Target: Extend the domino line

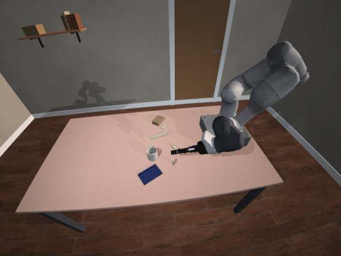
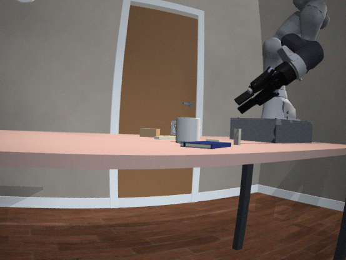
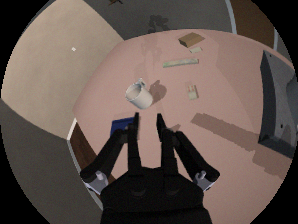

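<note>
A grey-walled room with a brown door [image 2: 157, 94] and a wall shelf [image 1: 52, 32] holds a pink table [image 1: 77, 172] on a dark plank floor.

Taken left to right in the top view, everything but one tile lies ahead of the gripper's fingertips. Farthest out, ahead and toward the near edge, is a blue book [image 1: 149, 174]. Straight ahead stands a white mug [image 1: 152, 153]. Ahead and toward the wall, well apart from the fingers, lies the domino line [image 1: 159, 135], a pale strip, with a tan block [image 1: 158, 120] beyond it and a small loose domino [image 1: 164, 126] just beside that block. Nearer the hand, a flat domino [image 1: 174, 146] lies just on the wall side of the fingertips, and a domino standing on edge [image 1: 174, 162] sits on the near side, below them.

The gripper [image 2: 243, 103] hangs well above the table, tilted downward, its fingers drawn narrow with nothing visible between them in the wrist view; it carries nothing.

As for progress, I judge the task to be in its early part. One domino is propped upright, so it could tip over untouched, but no face can be read, and nothing has been added to either end of the line. Still to do: reveal the faces, pick the match, lay it against the right end, and keep the rest away.

No brand, label or writing is legible anywhere; the pips are too small to make out.
</note>
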